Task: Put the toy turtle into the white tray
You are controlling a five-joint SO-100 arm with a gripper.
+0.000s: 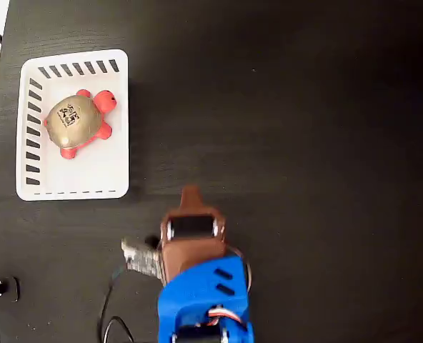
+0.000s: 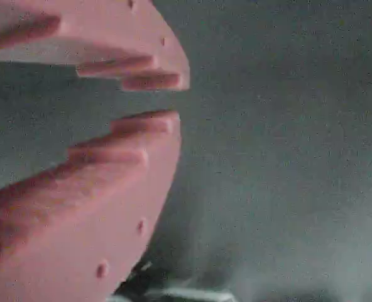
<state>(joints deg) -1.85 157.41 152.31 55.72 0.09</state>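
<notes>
Pink fingers (image 2: 142,135) filled the left side of the wrist view, very close and blurry. The pincer (image 2: 158,97) had only a thin gap between its tips and held nothing. Behind the tips lay only the blurry dark table (image 2: 286,157). In the fixed view the pincer (image 1: 191,193) pointed up the picture from the blue arm (image 1: 204,300). Up and to its left, just past its tip, sat the white tray (image 1: 76,182). The toy turtle (image 1: 79,121) lay inside that tray, around the middle, well apart from the pincer.
</notes>
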